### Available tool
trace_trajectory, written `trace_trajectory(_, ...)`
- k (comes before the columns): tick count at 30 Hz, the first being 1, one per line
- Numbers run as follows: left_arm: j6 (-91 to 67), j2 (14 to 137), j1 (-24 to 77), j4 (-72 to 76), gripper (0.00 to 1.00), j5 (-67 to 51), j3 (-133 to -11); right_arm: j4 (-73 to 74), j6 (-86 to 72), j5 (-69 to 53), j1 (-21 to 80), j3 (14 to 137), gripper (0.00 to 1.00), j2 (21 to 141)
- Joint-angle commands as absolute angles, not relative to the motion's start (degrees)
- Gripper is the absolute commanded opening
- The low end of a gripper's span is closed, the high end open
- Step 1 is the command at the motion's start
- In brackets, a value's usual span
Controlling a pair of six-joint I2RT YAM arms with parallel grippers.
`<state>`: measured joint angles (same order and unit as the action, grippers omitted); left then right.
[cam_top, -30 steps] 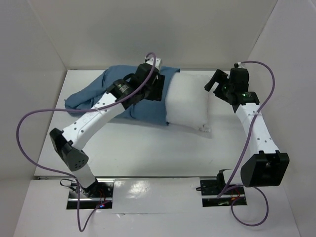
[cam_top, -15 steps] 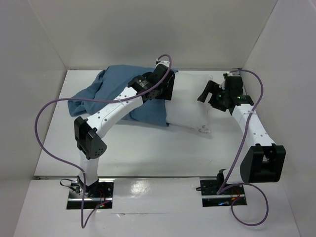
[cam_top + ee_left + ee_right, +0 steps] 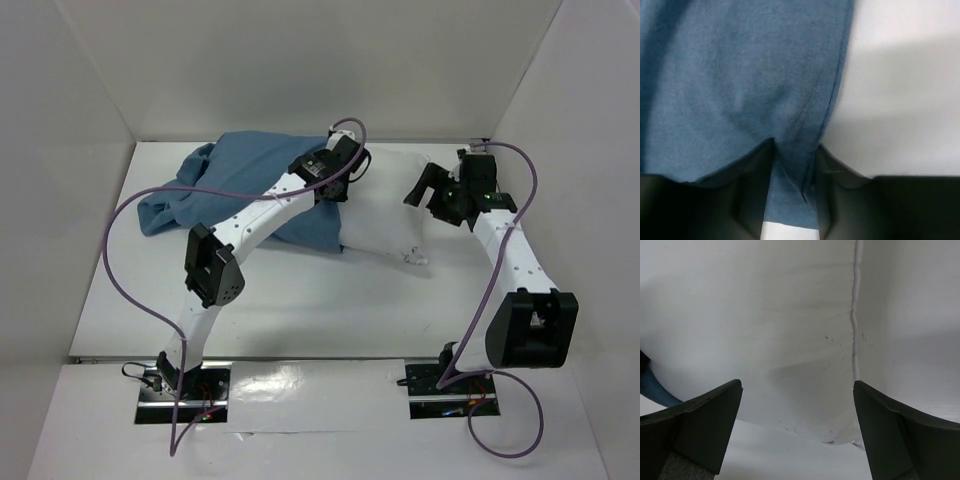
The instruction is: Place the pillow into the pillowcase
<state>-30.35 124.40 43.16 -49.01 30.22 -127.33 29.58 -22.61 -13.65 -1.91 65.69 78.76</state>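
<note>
Pillow point(image 3: 385, 205) lies centre-right on the tabletop point(image 3: 300, 300). Its left end looks tucked into the pillowcase point(image 3: 225, 185), which is bunched at upper left.

Left end effector point(image 3: 792, 197): closing on the case hem. Right end effector point(image 3: 797, 390): spread wide, empty, at the pillow's right end.

Risk: the thin hem fold slips free under pull, or the unbraced pillow drags along.

Only the left wrist view shows the closing pinch; only the overhead shows how much pillow is bare.
</note>
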Motion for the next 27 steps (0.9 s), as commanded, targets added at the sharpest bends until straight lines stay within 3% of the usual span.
trace_trajectory(1,-30.2,124.5,42.4,-49.5,0.36,30.9,-131.0,26.4,-22.1,-16.7,-2.3,67.3,0.99,80.2)
trace_trajectory(4,-27.4,123.1,42.4,-48.7,0.04,24.9,-131.6,23.4,-23.9,-18.2,-2.3,64.5,0.99,81.8)
trace_trajectory(5,-26.6,123.0,42.4,-48.7,0.00,22.3,-131.6,22.2,-24.4,-19.0,-2.3,63.6,0.98,82.5)
trace_trajectory(7,-24.6,121.6,43.7,-47.2,0.00,14.6,-132.3,17.4,-26.5,-23.1,-2.3,60.6,0.84,83.3)
trace_trajectory(8,-23.9,121.6,44.7,-46.5,0.00,11.5,-133.7,15.0,-28.0,-25.3,-2.3,59.1,0.71,83.9)
trace_trajectory(9,-23.9,121.6,45.3,-46.5,0.00,4.7,-134.8,8.0,-30.0,-30.9,-1.8,55.7,0.30,83.9)
trace_trajectory(10,-24.4,122.5,45.8,-45.7,0.00,0.6,-136.3,3.3,-35.7,-33.6,-0.8,53.8,0.16,83.9)
trace_trajectory(12,-25.7,124.4,47.5,-43.2,0.00,-11.7,-140.8,-11.3,-42.6,-38.1,5.2,49.9,0.01,84.5)
trace_trajectory(16,-30.9,126.9,48.4,-37.2,0.00,-26.2,-144.1,-20.9,-50.6,-37.4,12.0,50.9,0.00,84.2)
trace_trajectory(26,-24.8,116.8,41.6,-43.8,0.00,-29.4,-136.5,-17.7,-46.9,-37.1,11.9,42.2,0.00,78.5)
trace_trajectory(27,-24.0,116.1,41.6,-45.1,0.19,-29.4,-134.1,-15.6,-45.7,-37.1,11.9,42.2,0.06,78.5)
